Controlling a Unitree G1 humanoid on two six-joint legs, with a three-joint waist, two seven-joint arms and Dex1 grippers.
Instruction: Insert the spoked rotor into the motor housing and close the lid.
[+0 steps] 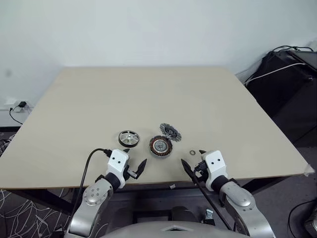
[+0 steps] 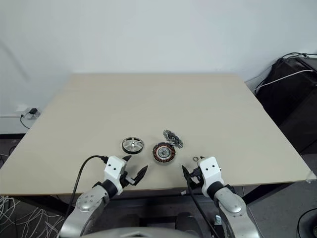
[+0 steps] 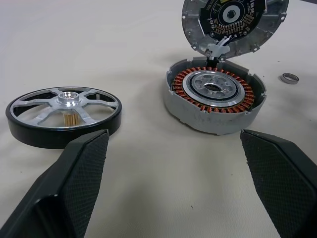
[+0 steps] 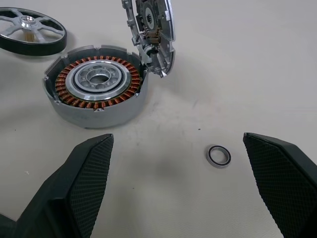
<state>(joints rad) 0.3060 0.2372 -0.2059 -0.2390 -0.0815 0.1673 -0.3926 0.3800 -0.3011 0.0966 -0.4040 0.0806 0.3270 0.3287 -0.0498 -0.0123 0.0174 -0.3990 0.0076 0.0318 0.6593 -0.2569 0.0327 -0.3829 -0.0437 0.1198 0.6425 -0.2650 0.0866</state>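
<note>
Left gripper point(image 1: 133, 164) spread wide, empty, nearer the spoked rotor point(image 1: 129, 137), which lies flat at approx 12 o'clock from it. Motor housing point(image 1: 161, 146) at 1 o'clock; lid point(image 1: 170, 131) leans behind it. Right gripper point(image 1: 191, 161) also agape, empty.

Spoked rotor point(image 1: 129, 138) lies beside open motor housing point(image 1: 161, 147), lid point(image 1: 170, 131) propped upright

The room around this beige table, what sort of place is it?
Probably an office or lab set up as a test bench: a bare white wall, a large beige table holding loose motor parts, and black cables over dark equipment at the side.
</note>
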